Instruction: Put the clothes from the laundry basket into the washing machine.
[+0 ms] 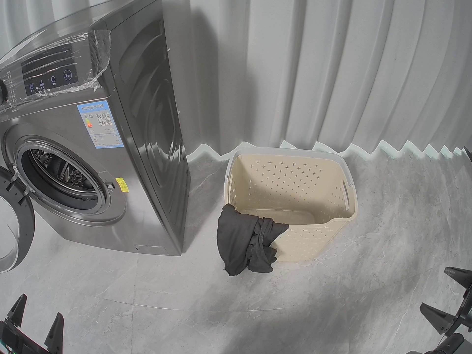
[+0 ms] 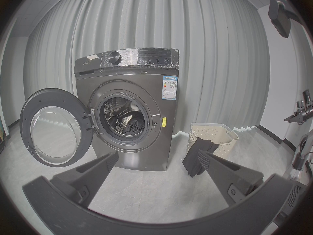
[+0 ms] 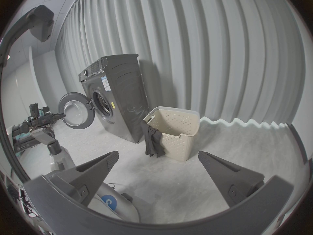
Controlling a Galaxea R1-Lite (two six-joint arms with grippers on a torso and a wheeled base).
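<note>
Both left hand (image 2: 156,154) and right hand (image 3: 157,154) apart; limp dark cloth (image 1: 243,244) over perforated basket (image 1: 310,242).

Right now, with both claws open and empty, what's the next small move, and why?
Probably ease the left claw toward the dark garment draped over the near rim of the laundry basket. The basket looks otherwise empty, the garment hangs on the side toward the washing machine, the door stands open, and that claw is open and empty.

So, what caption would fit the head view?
Dark garment draped over the laundry basket rim beside the open washing machine.
</note>
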